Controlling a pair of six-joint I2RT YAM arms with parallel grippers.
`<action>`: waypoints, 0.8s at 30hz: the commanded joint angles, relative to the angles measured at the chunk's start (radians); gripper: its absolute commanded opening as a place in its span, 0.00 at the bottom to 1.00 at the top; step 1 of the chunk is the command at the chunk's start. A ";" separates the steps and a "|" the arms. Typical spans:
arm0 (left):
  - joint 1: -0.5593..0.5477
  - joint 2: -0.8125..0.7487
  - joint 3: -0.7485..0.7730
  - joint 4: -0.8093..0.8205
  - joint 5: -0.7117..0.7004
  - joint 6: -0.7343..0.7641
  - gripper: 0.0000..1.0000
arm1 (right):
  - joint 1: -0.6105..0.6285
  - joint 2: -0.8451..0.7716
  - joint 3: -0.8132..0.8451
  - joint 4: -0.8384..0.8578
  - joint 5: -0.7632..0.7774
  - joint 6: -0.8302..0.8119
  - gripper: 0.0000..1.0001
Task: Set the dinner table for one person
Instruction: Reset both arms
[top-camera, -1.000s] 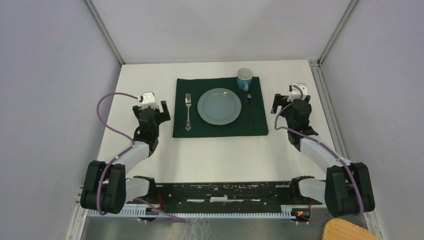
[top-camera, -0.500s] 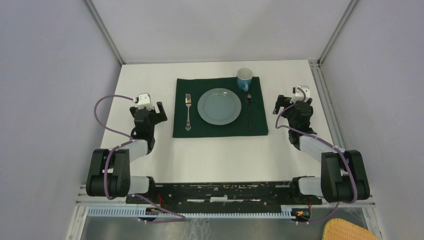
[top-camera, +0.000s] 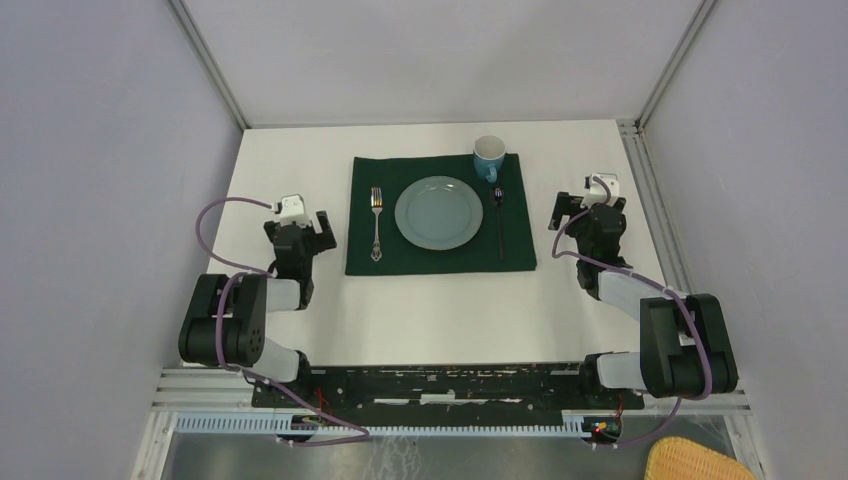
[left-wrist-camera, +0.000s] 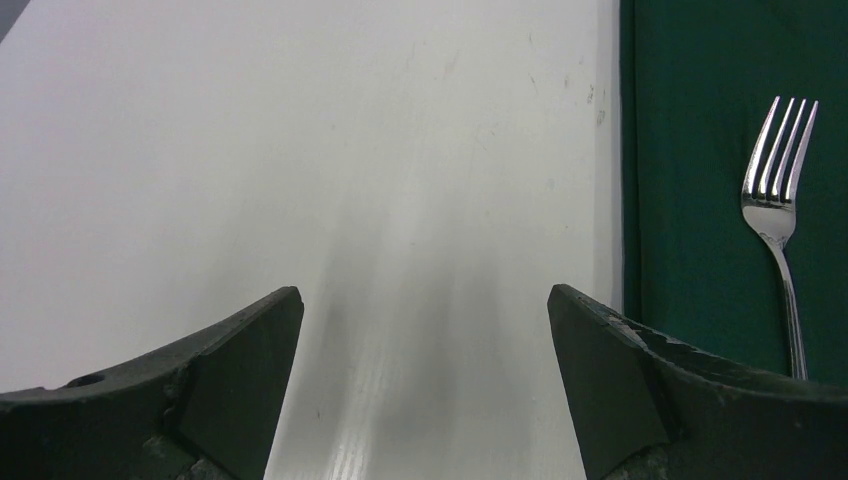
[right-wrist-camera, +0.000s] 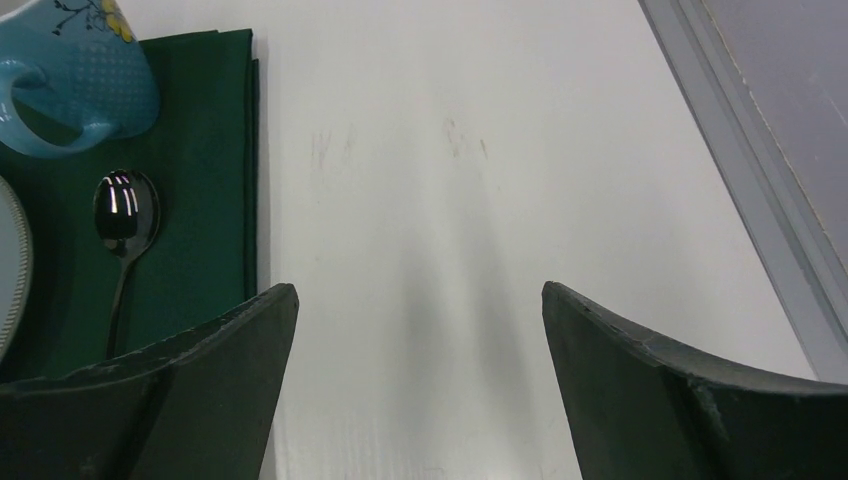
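The left gripper (left-wrist-camera: 422, 300) stands spread wide with nothing between its fingers, hovering over bare white tabletop. The right gripper (right-wrist-camera: 419, 292) is likewise parted and empty, above bare surface on the other side. In the overhead view both arms are folded back toward their bases, one at each flank of the setting.

Just to the right of the left gripper, on the left strip of the dark green placemat (top-camera: 440, 262), lies the fork (left-wrist-camera: 780, 200), with its long axis running near to far and its tines pointing away from the robot. Just to the left of the right gripper lies the spoon (right-wrist-camera: 125, 210), also lengthwise near to far, its bowl at the far end and close to the handle of the blue mug (right-wrist-camera: 70, 70). The mug sits on the placemat's far right corner. Between fork and spoon, the grey-green plate (top-camera: 438, 212) rests at the middle of the placemat.

The placemat lies centred on the dinner table (top-camera: 300, 160), which fills the work area in front of both arms.

By my reading, the place setting looks complete. Should any piece need a nudge, the left arm is nearer the fork, the right arm nearer the spoon and mug, and either utensil would be taken across its narrow handle.
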 joint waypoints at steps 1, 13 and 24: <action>0.003 0.023 0.027 0.090 0.007 0.009 1.00 | -0.011 -0.013 0.018 0.029 0.048 -0.033 0.98; 0.004 0.008 -0.042 0.204 0.013 0.011 1.00 | -0.010 -0.037 -0.085 0.026 0.126 0.001 0.98; 0.003 0.039 -0.134 0.389 -0.014 -0.001 1.00 | -0.011 0.083 -0.120 0.228 0.076 -0.032 0.98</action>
